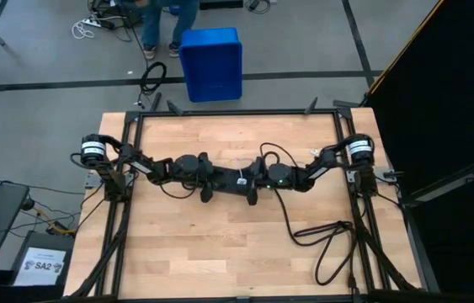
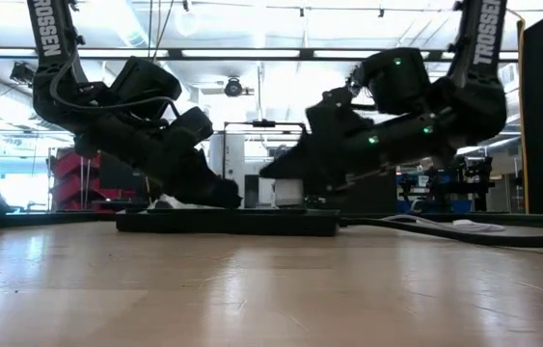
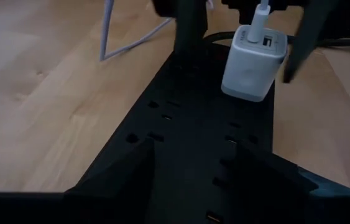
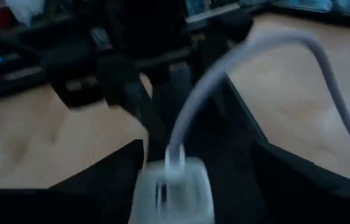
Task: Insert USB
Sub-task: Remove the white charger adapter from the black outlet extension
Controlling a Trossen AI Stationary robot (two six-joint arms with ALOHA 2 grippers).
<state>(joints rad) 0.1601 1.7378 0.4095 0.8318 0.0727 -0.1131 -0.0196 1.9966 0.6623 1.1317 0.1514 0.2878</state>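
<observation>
A black power strip lies flat on the wooden table's middle. A white charger block stands plugged into its top. The white USB cable's plug sticks in the block's upper face, and the cable arcs away and loops on the wood. My right gripper is open, with one finger on each side of the block and not touching it. My left gripper is part open on the strip's left end. My left gripper has its two parted fingertips on top of the power strip's left end. It comes slanting down from the table's left, fingers lying along the strip. The strip stays flat on the table.
The strip's thick black cord runs off in loops over the table's right near part. A blue bin and a person's legs are on the floor beyond the far edge. Black frame rails border the table.
</observation>
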